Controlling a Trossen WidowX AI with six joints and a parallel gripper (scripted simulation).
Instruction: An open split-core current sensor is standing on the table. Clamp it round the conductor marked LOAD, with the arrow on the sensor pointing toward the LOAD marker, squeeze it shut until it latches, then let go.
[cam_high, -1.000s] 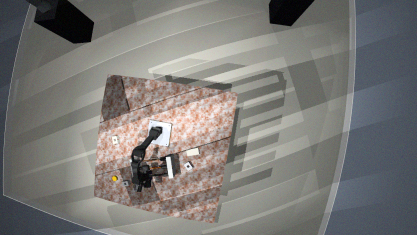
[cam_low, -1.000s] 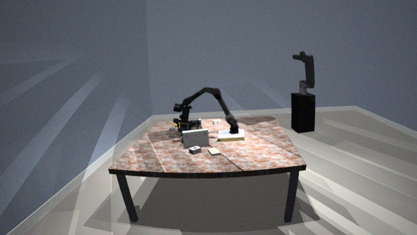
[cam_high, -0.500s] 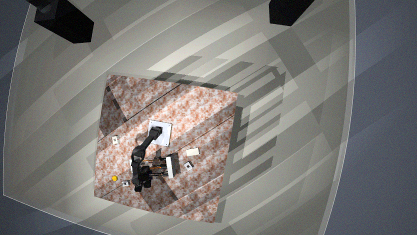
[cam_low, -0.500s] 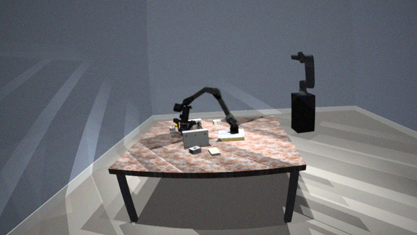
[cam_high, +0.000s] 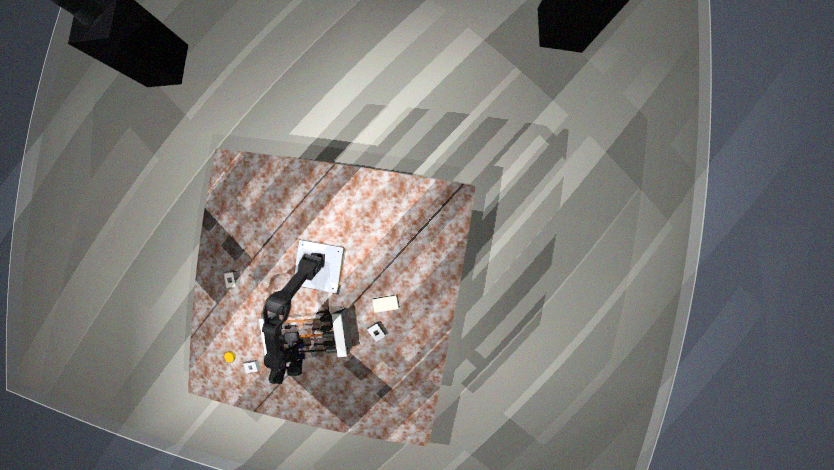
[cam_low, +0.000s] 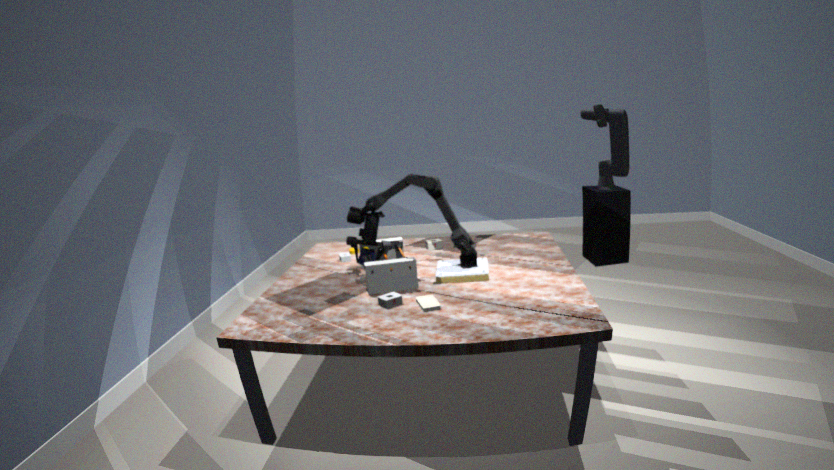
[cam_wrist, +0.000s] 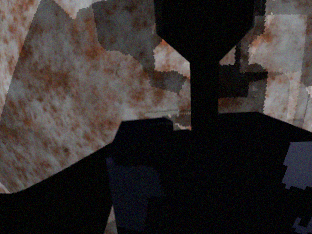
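Observation:
My gripper (cam_high: 290, 345) (cam_low: 365, 249) (cam_wrist: 203, 181) is shut on the split-core sensor (cam_wrist: 203, 17). In the wrist view the sensor is a black body, and it fills the middle of the frame. The gripper holds it at the conductor fixture, over the thin orange conductors (cam_high: 309, 335) that run between a white end plate (cam_high: 260, 333) and a grey end panel (cam_high: 345, 331) (cam_low: 391, 276). I cannot tell which conductor the sensor is around, whether it is latched, or where its arrow points. No LOAD marking is readable.
The arm's base stands on a white plate (cam_high: 332, 269) (cam_low: 461, 272). A yellow disc (cam_high: 229, 356) lies left of the fixture. Small white blocks (cam_high: 230, 279) (cam_high: 250, 366) (cam_high: 377, 331) (cam_low: 389, 299) and a cream card (cam_high: 385, 303) (cam_low: 427, 301) lie around it.

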